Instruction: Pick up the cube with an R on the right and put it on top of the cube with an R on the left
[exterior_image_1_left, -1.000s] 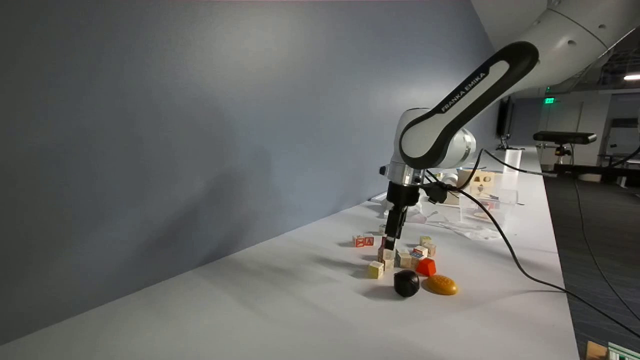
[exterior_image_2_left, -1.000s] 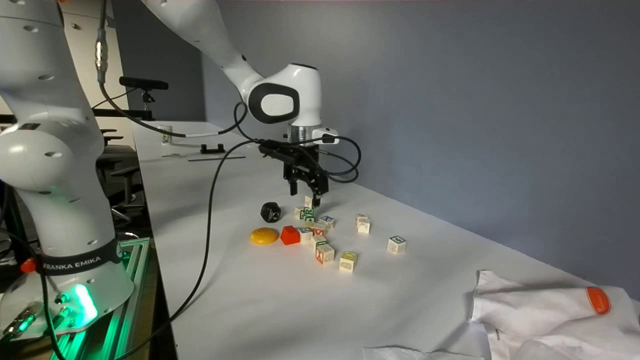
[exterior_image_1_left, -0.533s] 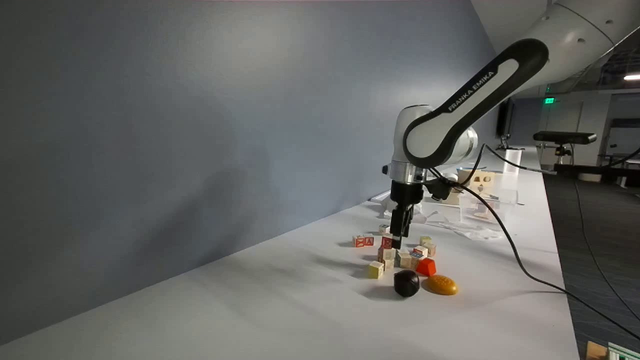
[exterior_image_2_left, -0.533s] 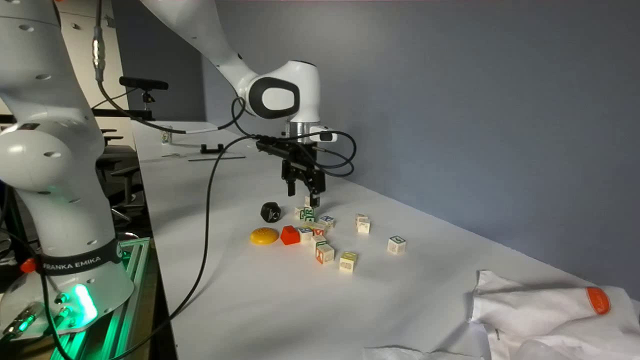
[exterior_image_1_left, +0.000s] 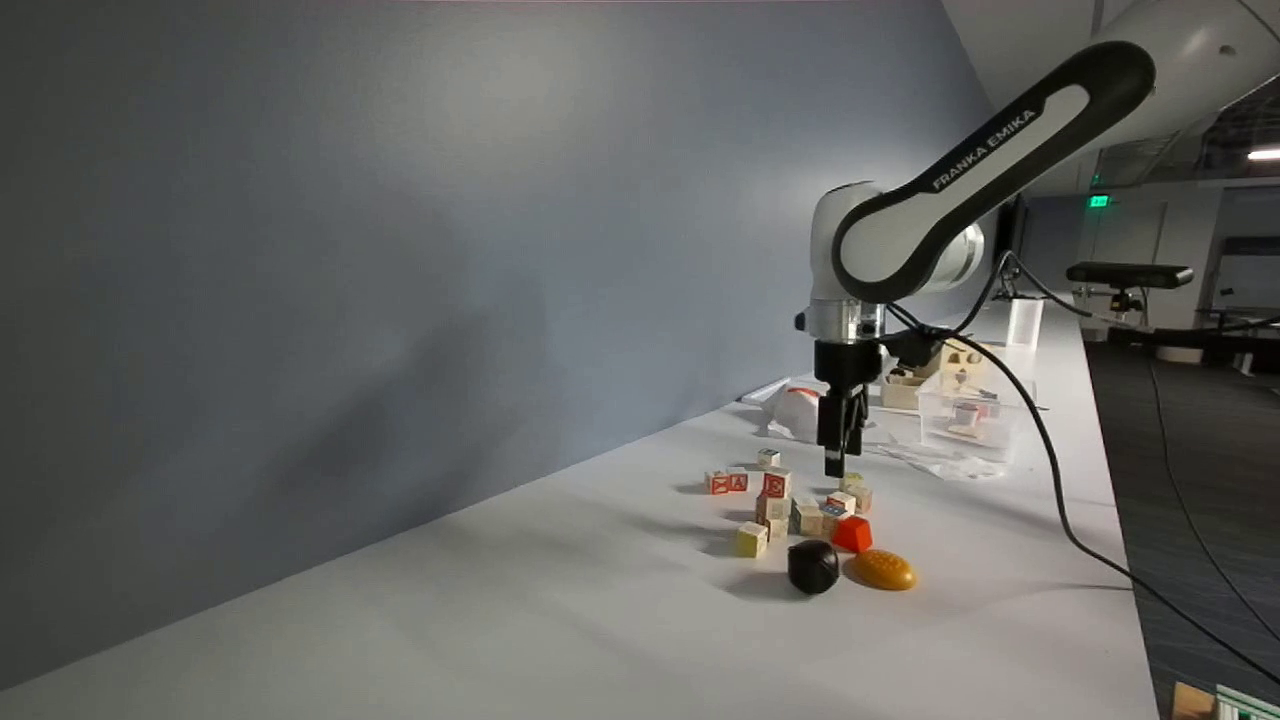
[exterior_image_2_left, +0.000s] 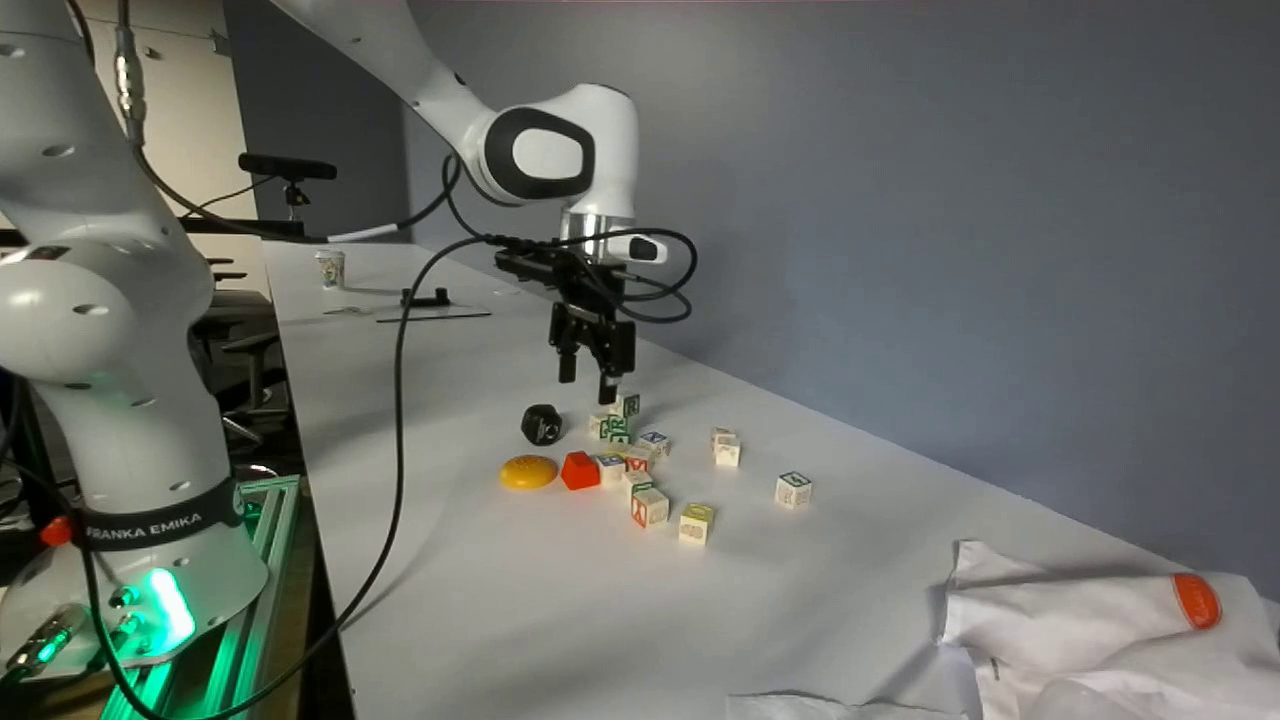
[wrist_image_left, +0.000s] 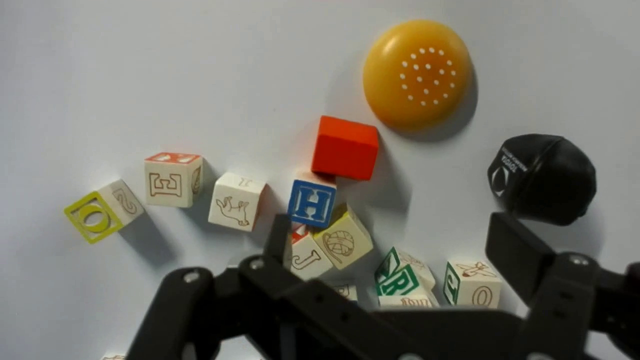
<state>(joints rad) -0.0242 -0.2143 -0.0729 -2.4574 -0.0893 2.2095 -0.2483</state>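
Observation:
In an exterior view a cube with a green R (exterior_image_2_left: 630, 405) sits at the right, just behind a second green-lettered cube (exterior_image_2_left: 618, 425) that looks like the left R cube. The left cube appears stacked on another green-lettered cube. In the wrist view a green R face (wrist_image_left: 398, 281) shows between my fingers. The right R cube is visible there too, beside my right-hand finger. My gripper (wrist_image_left: 397, 247) is open and empty, above the cubes. It also shows in both exterior views (exterior_image_1_left: 845, 460) (exterior_image_2_left: 588, 382), apart from every cube.
Several letter cubes lie close by, including a blue H cube (wrist_image_left: 312, 202), a J cube (wrist_image_left: 471, 284) and an O cube (wrist_image_left: 103, 211). A red block (wrist_image_left: 345, 148), yellow bun (wrist_image_left: 417, 75) and black ball (wrist_image_left: 541, 178) lie nearby. A wall runs behind the table.
My gripper has risen and pulled back toward the robot base, still open. The E cube and the right R cube, partly covered before, now show. The cubes have not moved.

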